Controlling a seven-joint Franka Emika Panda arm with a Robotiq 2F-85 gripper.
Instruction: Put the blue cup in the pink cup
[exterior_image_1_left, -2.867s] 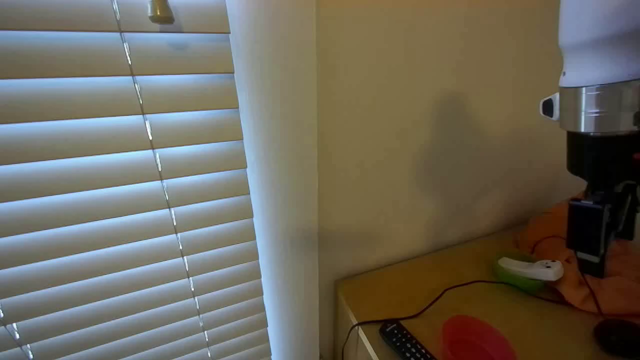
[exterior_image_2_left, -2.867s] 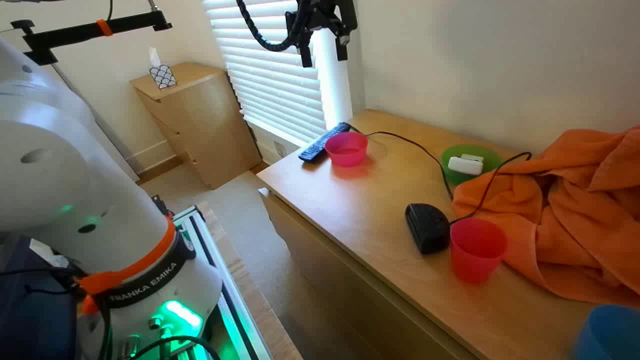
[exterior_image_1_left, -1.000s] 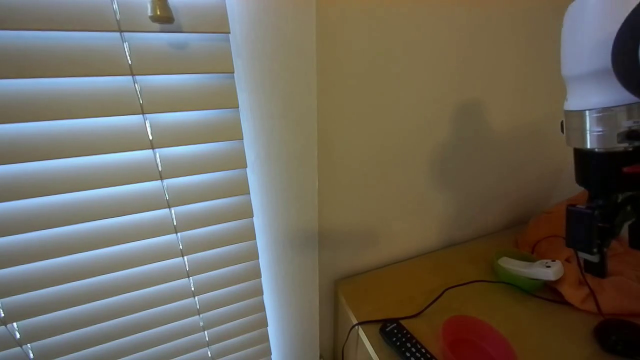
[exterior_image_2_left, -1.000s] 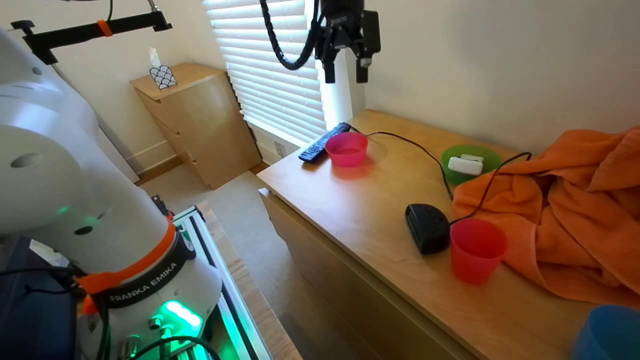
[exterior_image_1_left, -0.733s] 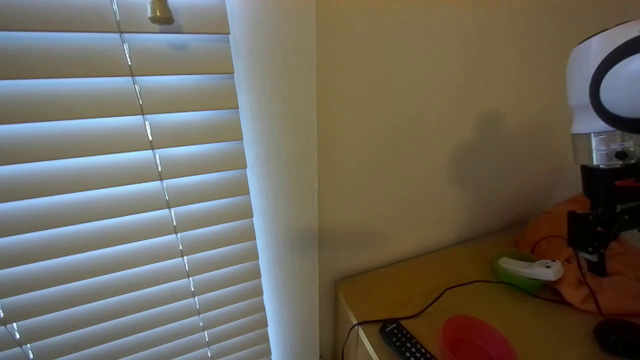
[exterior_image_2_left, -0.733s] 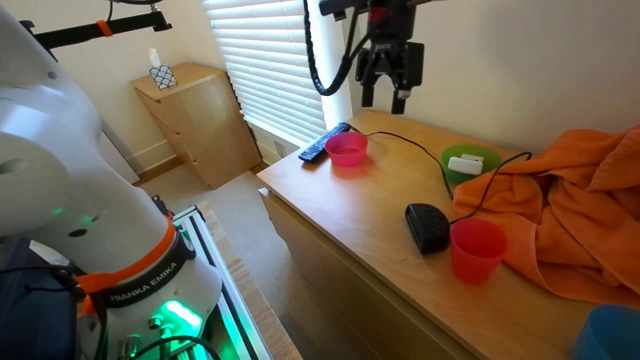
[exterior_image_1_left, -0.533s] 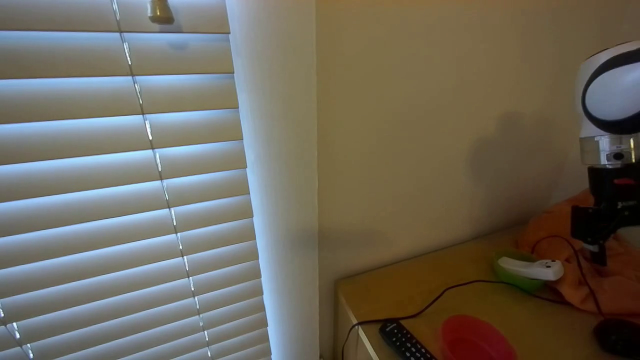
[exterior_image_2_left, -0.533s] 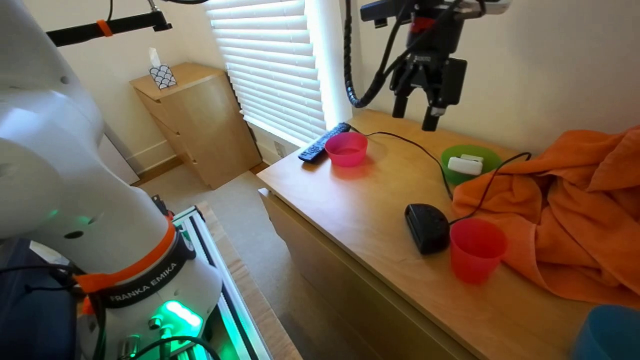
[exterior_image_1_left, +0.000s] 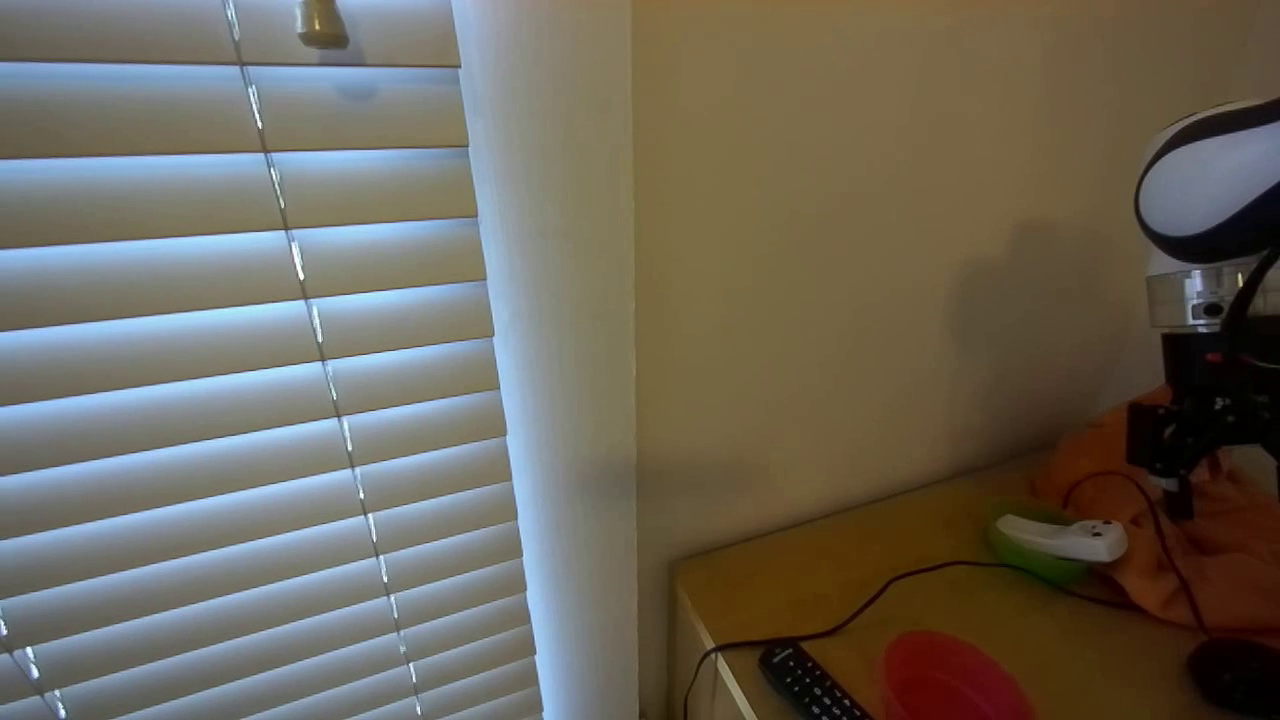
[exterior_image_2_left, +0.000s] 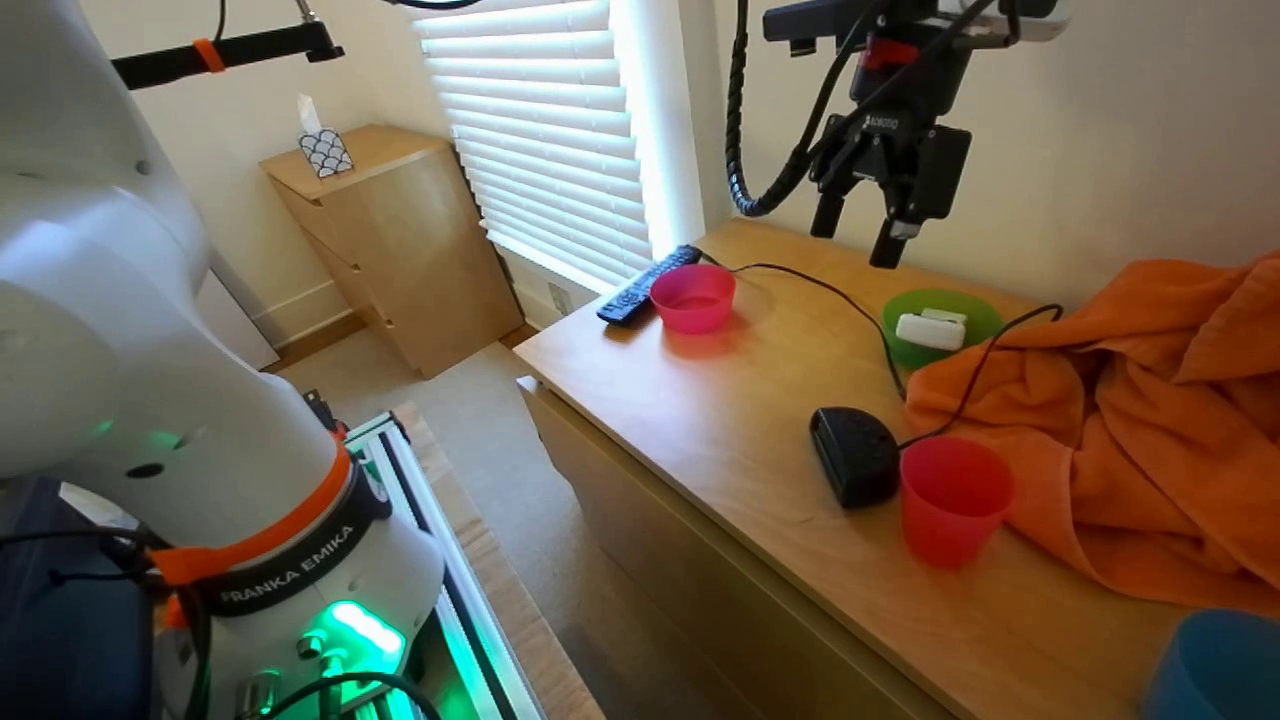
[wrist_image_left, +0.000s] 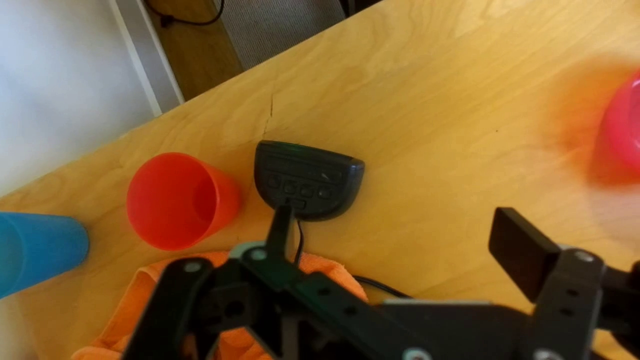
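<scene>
The hand (exterior_image_2_left: 857, 232) hangs in the air over the tabletop (wrist_image_left: 425, 150), its fingers (wrist_image_left: 522, 252) pointing down. It is released: the fingers stand well apart, with the tabletop showing in the gap.

The blue cup (wrist_image_left: 47, 250) stands on the tabletop, lower than the hand and well out to its left in the wrist view, cut off by the edge. The pink cup (wrist_image_left: 172, 202), reddish in that view, also stands upright left of the hand, nearer to it than the blue cup and apart from that cup. Nearer again, just beside the pink cup, sits a black box (wrist_image_left: 310, 175) with buttons; one fingertip hides a little of it there.

An orange towel (exterior_image_2_left: 1130, 450) lies crumpled below the hand, which covers part of it in the wrist view. Just beside it, also below the hand, is a green bowl (exterior_image_2_left: 985, 322) with a white object (exterior_image_1_left: 1075, 540) in it, and a dark cord (exterior_image_1_left: 960, 563) runs past the bowl across the tabletop.

On the opposite side of the hand from the two cups is a pink bowl (exterior_image_2_left: 693, 310), cut off by the right edge of the wrist view. Just past this bowl, farther from the hand, lies a remote (exterior_image_2_left: 645, 290).
</scene>
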